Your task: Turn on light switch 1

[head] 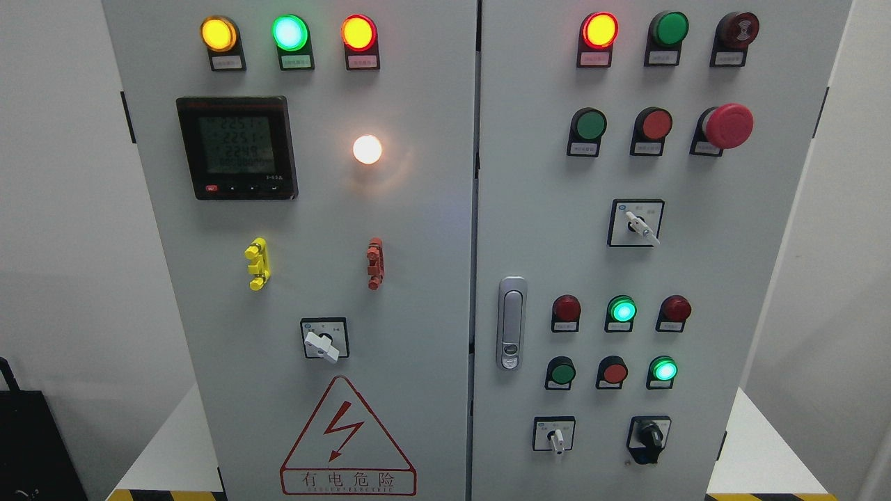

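Note:
A grey electrical cabinet with two doors [418,278] fills the head view. On the left door a white rotary switch [321,343] points down to the right, below a yellow lever [257,263] and a red lever [375,262]. A white lamp [367,149] glows above the red lever. The right door carries a white selector [639,225], a small white selector [556,438] and a black knob [650,437]. No label shows which one is switch 1. Neither of my hands is in the picture.
Lit yellow, green and red lamps [289,33] line the top left, over a digital meter [237,147]. A red emergency button [727,126], push buttons and lit green lamps [621,309] sit on the right door, beside a metal door handle [511,322]. A black bag [31,445] stands at lower left.

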Robot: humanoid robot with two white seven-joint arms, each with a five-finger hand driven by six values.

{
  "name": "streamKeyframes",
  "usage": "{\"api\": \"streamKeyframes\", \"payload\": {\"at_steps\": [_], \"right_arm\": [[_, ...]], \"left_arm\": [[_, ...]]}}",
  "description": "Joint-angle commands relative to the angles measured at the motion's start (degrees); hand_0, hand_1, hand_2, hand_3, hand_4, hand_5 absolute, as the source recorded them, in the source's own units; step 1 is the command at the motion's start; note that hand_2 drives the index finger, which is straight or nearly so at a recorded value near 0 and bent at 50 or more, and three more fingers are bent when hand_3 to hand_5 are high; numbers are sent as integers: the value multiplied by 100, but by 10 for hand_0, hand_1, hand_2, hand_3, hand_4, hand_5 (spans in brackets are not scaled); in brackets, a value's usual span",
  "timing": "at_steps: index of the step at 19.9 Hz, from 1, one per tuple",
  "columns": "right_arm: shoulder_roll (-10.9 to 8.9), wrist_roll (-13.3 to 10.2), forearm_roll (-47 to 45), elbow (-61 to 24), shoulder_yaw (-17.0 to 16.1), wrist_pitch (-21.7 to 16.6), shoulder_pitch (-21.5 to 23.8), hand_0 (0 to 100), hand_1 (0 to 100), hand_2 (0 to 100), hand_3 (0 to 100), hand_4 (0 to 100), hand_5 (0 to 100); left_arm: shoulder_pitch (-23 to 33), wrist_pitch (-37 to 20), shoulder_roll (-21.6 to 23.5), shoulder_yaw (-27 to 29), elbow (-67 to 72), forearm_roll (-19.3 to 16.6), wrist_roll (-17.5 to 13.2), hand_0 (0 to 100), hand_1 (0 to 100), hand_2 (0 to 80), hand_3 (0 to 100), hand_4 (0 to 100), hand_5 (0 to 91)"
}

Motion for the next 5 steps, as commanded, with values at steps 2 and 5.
{"api": "streamKeyframes", "payload": {"at_steps": [2, 5], "right_arm": [[-7, 2, 0, 0, 2, -1, 0, 0, 0, 0, 0, 0, 0], [2, 2, 0, 0, 2, -1, 0, 0, 0, 0, 0, 0, 0]], "left_arm": [[-74, -6, -196, -119, 555, 124, 34, 203, 0, 0, 0, 0, 0], [-74, -15, -205, -110, 564, 142, 35, 205, 0, 0, 0, 0, 0]]}}
